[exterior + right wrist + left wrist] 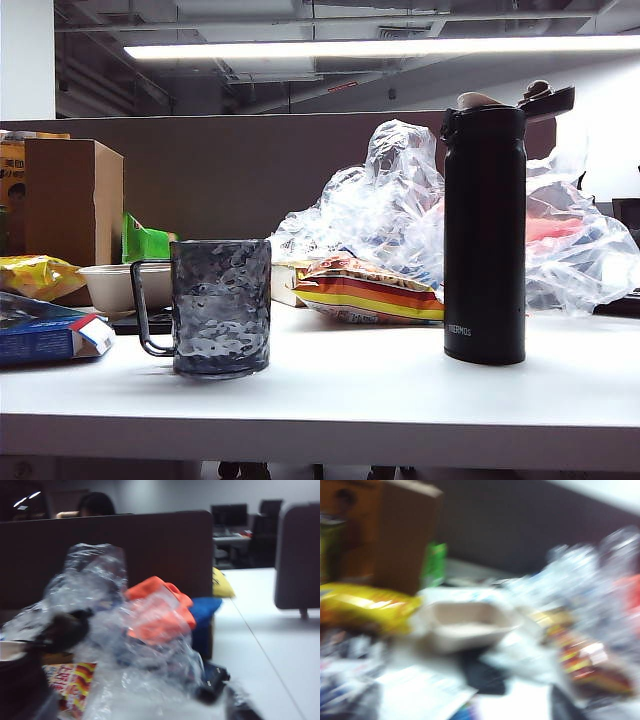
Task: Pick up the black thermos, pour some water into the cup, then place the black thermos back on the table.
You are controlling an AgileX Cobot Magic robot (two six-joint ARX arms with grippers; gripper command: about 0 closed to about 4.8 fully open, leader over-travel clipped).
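Standing upright on the table (560, 400), the black thermos (485, 235) is sitting toward the right of the exterior view with its flip lid (545, 100) hanging open at the top. White lettering is showing near its base. The cup (220, 305) is resting well apart from it on the left, its thin dark handle (145, 305) pointing left. Neither one is being touched by anything.

Behind them, a crumpled clear plastic bag (400, 210) is spreading across the back of the table, with a striped snack packet (365, 292) lying in front of it between the cup and the thermos. A beige bowl (120, 285) is sitting just behind the cup, with a brown cardboard box (70, 200) and a yellow packet (35, 275) farther left.

Neither the left gripper nor the right gripper is appearing in the exterior view; both are showing only as blurred dark fingertips at the bottom of their own wrist views, and their jaws are reading as spread wide, gripping nothing visible. The left wrist view is showing a blurred bowl (470, 625); the right wrist view is showing the plastic bag (115, 630) over something orange.
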